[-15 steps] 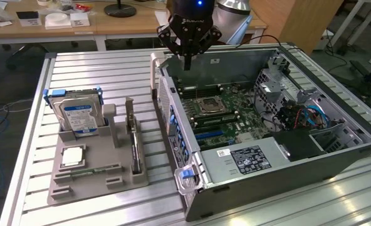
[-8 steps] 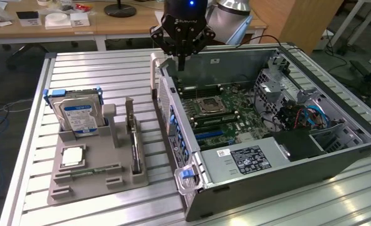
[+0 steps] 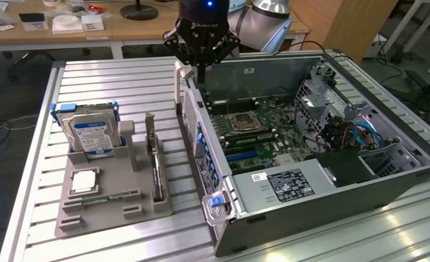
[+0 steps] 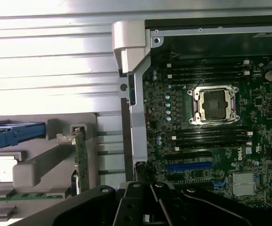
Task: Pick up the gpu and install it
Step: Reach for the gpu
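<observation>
The empty hand (image 3: 199, 71), closed, is seen over the rim of the open computer case (image 3: 310, 207) while the gpu (image 3: 155, 164) is held on edge in a grey holder (image 3: 106, 215) on the desk (image 3: 113, 87), the pick-up judged not yet begun and an opened hand over the card called for.

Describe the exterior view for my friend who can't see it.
A robot gripper, shut and holding nothing, hangs above a corner of an open computer case. To the exterior view's left, the gpu stands on edge in a grey holder near a hard drive.
</observation>
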Controlling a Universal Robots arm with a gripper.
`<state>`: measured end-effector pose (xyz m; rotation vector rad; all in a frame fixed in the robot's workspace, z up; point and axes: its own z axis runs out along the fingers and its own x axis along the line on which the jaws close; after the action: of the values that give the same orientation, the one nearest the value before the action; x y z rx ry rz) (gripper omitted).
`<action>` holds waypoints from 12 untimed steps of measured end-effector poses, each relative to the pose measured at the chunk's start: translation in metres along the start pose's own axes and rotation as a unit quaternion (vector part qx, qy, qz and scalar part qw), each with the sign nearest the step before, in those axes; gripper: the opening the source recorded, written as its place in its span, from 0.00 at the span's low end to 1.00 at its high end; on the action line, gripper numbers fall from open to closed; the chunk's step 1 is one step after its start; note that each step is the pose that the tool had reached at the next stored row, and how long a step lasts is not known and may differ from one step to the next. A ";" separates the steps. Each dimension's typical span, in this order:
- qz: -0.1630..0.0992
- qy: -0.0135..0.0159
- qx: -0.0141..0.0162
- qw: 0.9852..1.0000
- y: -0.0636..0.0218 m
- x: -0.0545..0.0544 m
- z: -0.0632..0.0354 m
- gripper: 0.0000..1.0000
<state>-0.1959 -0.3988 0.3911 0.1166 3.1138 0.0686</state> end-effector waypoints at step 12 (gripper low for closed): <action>0.000 0.000 0.000 1.000 -0.0029 0.039 0.0006 0.11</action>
<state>-0.2345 -0.3988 0.3895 0.1167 3.1136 0.0688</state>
